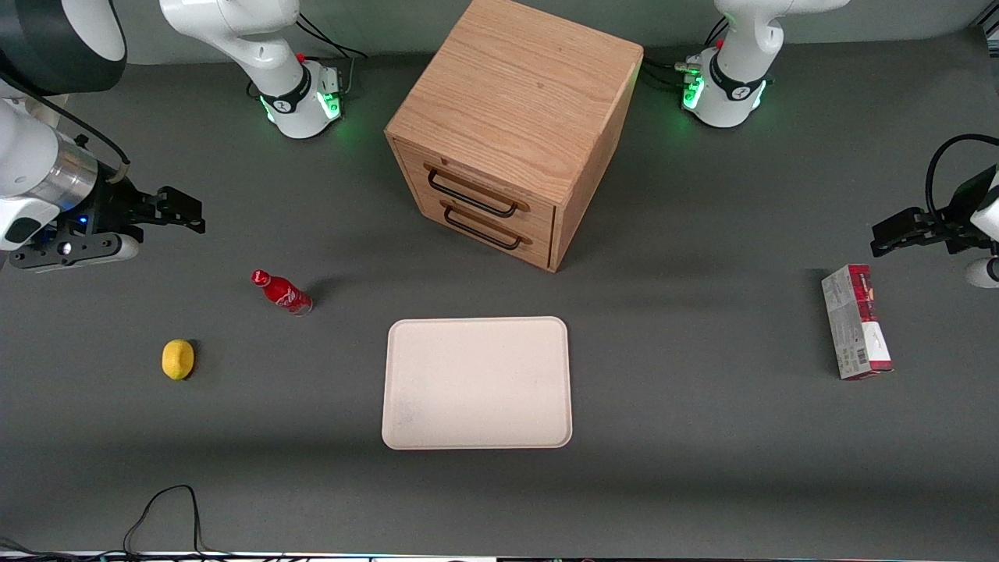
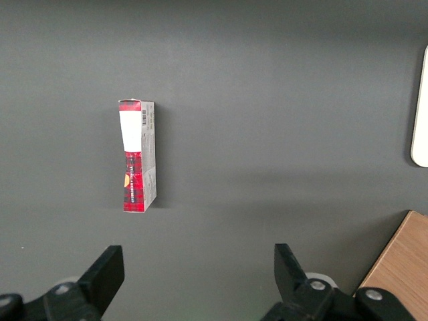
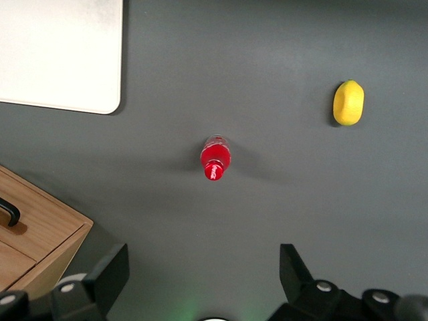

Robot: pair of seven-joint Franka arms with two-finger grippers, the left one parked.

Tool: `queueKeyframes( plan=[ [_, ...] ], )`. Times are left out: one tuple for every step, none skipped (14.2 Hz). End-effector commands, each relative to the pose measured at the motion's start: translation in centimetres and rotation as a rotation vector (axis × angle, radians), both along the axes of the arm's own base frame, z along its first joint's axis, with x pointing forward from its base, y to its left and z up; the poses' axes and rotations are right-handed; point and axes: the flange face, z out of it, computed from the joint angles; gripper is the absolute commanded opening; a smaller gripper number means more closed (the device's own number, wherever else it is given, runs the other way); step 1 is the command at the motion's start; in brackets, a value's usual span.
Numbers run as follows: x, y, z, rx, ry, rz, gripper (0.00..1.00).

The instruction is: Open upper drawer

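Oak-fronted upper drawer sits flush in the cabinet; the tool, fingers spread, hangs well apart from it above the tabletop.

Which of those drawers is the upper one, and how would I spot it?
Find the boxy light-oak cabinet. Its front carries two drawers, both shut; the upper drawer sits directly under the top panel, its black bar handle above the twin's. The open gripper hovers toward the working arm's end.
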Motion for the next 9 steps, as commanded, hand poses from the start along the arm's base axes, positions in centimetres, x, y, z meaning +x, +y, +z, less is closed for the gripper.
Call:
queueKeyframes(
  plan=[
    [0.37,-0.19,0.43,-0.013,0.009,-0.012,1.0],
    [0.44,-0.24,0.49,-0.011,0.008,-0.019,1.0],
    [0.46,-0.32,0.63,-0.009,0.005,-0.01,1.0],
    [0.51,-0.32,0.62,-0.009,0.005,-0.007,1.0],
    [0.53,-0.23,0.76,-0.009,0.002,-0.005,1.0],
    [0.76,-0.22,0.62,-0.009,0.003,-0.005,1.0],
    [0.85,0.14,0.73,-0.007,0.0,-0.001,1.0],
    [1.02,0.26,0.98,-0.005,-0.006,-0.001,1.0],
    [1.16,0.46,1.35,-0.003,-0.007,0.003,1.0]
  ],
)
